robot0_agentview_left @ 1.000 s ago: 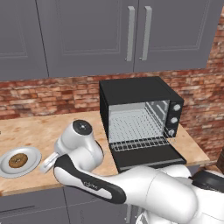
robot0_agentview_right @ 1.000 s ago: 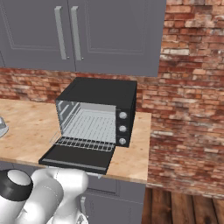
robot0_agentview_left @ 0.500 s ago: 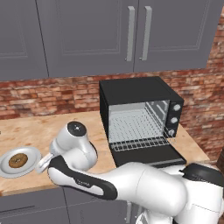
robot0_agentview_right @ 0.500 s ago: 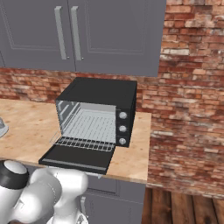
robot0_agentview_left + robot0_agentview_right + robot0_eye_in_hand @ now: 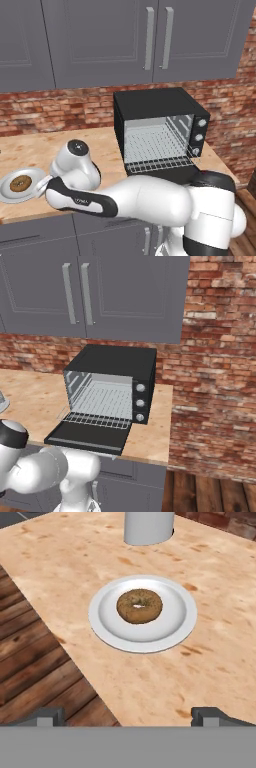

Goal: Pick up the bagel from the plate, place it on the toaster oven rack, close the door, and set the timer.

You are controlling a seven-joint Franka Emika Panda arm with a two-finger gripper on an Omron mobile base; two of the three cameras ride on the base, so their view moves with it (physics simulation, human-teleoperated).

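The bagel [image 5: 139,605] lies flat near the middle of the plate [image 5: 106,630], and the plate sits close to the front edge of the wooden counter [image 5: 210,657], toward its left end, with a pale cylindrical container [image 5: 148,527] to the plate's left. In the hand view the gripper [image 5: 130,717] hovers above the front edge of the counter, short of the plate; its two finger tips [image 5: 45,716] stand wide apart at the bottom corners, holding nothing, the gap looking wider than the bagel. By its look the bagel should be light, a little springy and rough-crusted, so slipping seems unlikely, but a hard pinch could squash it (the plate beneath is the slick, breakable part). The sensible hold is probably across the outer rim, one finger on each side of the ring, coming straight down. Farther right on the counter the toaster oven [image 5: 159,127] has its door [image 5: 87,436] folded down open, the toaster oven rack [image 5: 97,420] bare and waiting.
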